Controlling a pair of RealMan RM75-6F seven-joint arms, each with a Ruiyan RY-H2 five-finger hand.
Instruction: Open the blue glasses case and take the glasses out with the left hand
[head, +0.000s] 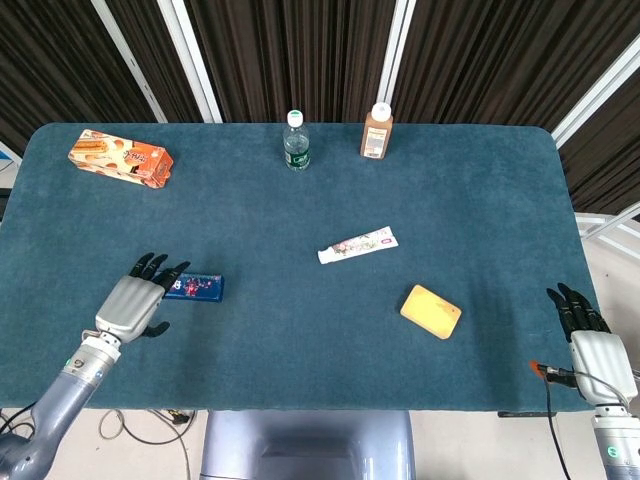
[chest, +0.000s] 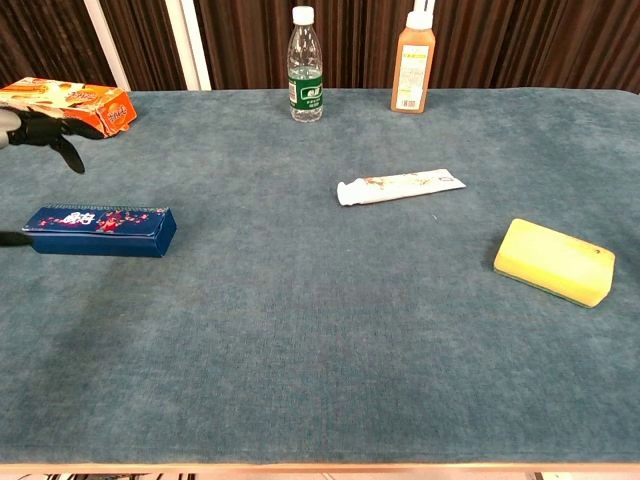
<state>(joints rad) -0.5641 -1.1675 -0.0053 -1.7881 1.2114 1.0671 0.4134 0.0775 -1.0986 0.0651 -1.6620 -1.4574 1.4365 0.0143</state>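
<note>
On the table (head: 300, 330) a snack box (head: 120, 159) sits toward 10 o'clock, a water bottle (head: 297, 141) stands at 12, and an amber bottle (head: 376, 132) stands just to the right of it. A toothpaste tube (head: 357, 244) lies near the centre, with a yellow sponge (head: 431, 311) at its 4 o'clock. All of these lie well apart from the case (head: 196, 288), and nothing stands between it and the left hand (head: 134, 301).

The case lies shut and flat at about 8 o'clock on the table, long side running left to right; the chest view shows it almost whole, lid down (chest: 100, 228).

The left hand is raised over the case's left end, fingers (head: 150, 266) spread wide and holding nothing. In the chest view its dark fingers (chest: 45, 131) show at the left edge, above the case, and its thumb overlaps the case's left end.

The right hand (head: 590, 335) is off the table's edge at 4 o'clock, fingers straight and slightly apart, empty.
</note>
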